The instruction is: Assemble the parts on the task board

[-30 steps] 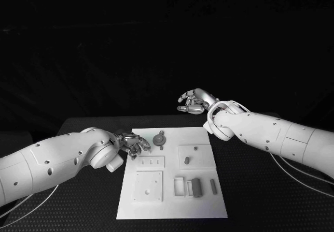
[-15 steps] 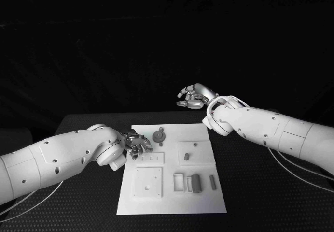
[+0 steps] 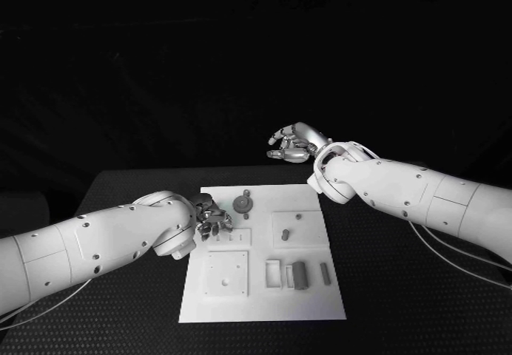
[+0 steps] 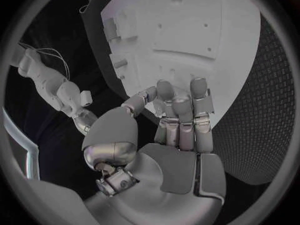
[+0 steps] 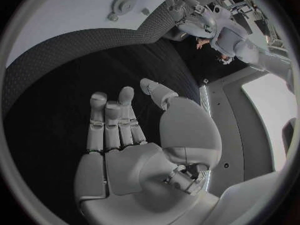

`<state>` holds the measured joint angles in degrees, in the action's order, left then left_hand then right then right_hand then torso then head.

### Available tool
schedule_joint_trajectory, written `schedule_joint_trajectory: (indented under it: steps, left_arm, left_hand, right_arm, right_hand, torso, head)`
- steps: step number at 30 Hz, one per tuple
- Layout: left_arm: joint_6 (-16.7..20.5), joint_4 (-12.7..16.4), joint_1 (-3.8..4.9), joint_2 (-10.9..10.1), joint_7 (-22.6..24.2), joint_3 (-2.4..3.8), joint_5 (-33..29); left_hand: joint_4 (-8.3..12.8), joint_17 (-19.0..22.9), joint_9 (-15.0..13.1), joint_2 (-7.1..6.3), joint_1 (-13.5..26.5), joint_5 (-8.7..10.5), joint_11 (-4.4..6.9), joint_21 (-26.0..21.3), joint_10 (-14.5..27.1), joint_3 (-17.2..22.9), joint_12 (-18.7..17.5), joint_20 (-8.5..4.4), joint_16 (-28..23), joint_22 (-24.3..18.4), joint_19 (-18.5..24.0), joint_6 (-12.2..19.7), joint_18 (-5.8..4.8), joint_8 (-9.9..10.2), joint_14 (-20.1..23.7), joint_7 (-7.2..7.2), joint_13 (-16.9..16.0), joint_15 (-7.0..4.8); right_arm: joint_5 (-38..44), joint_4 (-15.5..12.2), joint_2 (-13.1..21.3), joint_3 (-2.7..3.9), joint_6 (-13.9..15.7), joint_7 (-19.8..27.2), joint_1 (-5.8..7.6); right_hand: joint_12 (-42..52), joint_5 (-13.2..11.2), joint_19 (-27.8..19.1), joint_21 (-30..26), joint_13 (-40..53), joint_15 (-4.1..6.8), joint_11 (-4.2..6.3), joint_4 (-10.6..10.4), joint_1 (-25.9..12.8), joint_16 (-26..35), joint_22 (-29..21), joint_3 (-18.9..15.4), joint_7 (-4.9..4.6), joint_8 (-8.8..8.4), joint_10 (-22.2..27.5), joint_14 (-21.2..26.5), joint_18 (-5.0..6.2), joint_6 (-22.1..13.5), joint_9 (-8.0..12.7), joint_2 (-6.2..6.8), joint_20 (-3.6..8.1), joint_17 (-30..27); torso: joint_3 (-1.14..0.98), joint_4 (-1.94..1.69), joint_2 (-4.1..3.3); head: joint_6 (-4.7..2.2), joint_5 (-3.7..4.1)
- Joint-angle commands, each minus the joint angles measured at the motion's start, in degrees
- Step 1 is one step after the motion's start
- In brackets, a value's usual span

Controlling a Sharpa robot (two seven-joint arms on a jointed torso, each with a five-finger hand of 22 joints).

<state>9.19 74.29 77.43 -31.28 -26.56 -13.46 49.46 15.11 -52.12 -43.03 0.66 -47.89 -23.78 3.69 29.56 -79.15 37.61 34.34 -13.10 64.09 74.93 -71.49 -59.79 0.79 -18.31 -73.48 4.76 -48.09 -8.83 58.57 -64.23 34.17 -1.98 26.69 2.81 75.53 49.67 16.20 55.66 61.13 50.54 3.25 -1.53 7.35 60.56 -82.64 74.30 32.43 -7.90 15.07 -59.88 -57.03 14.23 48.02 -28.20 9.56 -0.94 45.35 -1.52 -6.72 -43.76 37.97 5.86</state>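
**Reaching stage: a part probably already taken up**

Nearest on the black textured bench [image 3: 128,310] lies the flat white rectangular task board [image 3: 261,303], with the small grey upright parts [image 3: 300,273] standing in a row in its near right area and a square recessed plate beside them. A short grey peg [image 3: 285,235] is seen in the middle right recess, and a round grey disc-shaped part [image 3: 244,205] lies at the far edge.

The silver left hand [image 3: 211,220] is held over the board's left side, just short of the disc; in the left wrist view its fingers [image 4: 181,112] are bent toward the board and nearly closed, probably holding a part. A first pick appears to be in hand, calling for a short, careful lowering.

Farther off, the silver right hand [image 3: 296,146] is raised beyond the board's far edge, fingers loosely curled and empty.

Contact between left fingertips and board cannot be told.
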Motion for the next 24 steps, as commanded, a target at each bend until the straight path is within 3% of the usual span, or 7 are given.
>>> schedule_joint_trajectory:
  steps: [1, 24]
  left_arm:
    - [2.02, -0.16, -0.05, 0.36, -0.65, -0.07, 4.52]
    - [2.56, -2.15, -2.05, 2.30, -0.88, -0.25, 7.51]
  left_hand:
    - [1.30, 0.05, -0.07, 0.27, -0.67, -0.08, 0.39, 0.37, -0.13, 1.47, 0.20, -1.70, 0.20, 1.04, -2.15, -3.84, 0.72, 0.05, 0.10, -2.46, -0.04, -1.24]
    - [0.98, 1.98, 0.41, -0.11, -0.69, 0.64, 0.69, 0.56, -0.60, 1.08, 0.87, -1.98, 2.04, 1.13, -2.89, -5.27, 0.58, 0.59, -0.09, -2.78, -0.02, -1.55]
  right_arm:
    - [-0.01, -0.41, 0.09, 0.04, -0.60, 0.62, 0.01]
    - [-0.01, -1.01, 0.24, 0.04, -0.81, 0.58, 0.01]
  right_hand:
    - [-0.08, 0.20, -0.34, -0.22, 0.05, -0.35, -1.65, -0.08, -0.07, 0.26, 0.01, -0.35, -1.60, -0.38, 5.12, 0.08, 0.77, 1.26, 0.06, -0.52, -0.09, -0.08]
    - [-0.08, 0.23, -0.44, -0.28, 0.02, -0.39, -1.69, 0.16, 0.03, 0.28, 0.05, -0.42, -1.64, -0.43, 5.24, 0.17, 0.77, 1.14, 0.10, -0.53, -0.13, -0.09]
  torso:
    - [0.00, -0.02, 0.04]
    - [0.02, 0.01, -0.01]
  head:
    - [0.25, -0.07]
    - [0.98, 0.13]
